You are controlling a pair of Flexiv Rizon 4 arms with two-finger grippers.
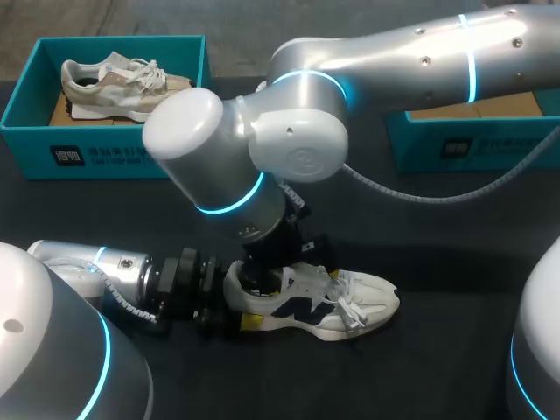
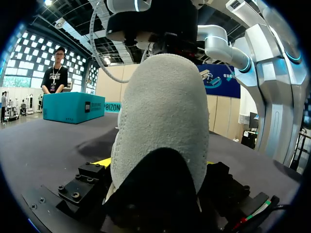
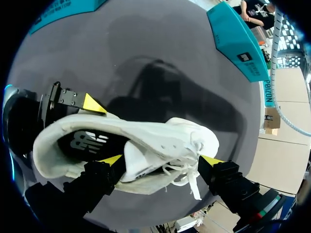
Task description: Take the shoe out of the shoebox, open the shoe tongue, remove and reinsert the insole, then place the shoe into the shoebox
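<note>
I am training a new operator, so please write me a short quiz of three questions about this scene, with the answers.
1. True or false: the white shoe lies inside the teal shoebox.
2. Which part of the white shoe do the fingers of the left gripper clamp? A) toe B) heel C) laces
3. Fill in: the second shoe, in the shoebox, is mostly ____ in colour.
Key: 1 false, it lies on the table; 2 B; 3 beige.
</note>
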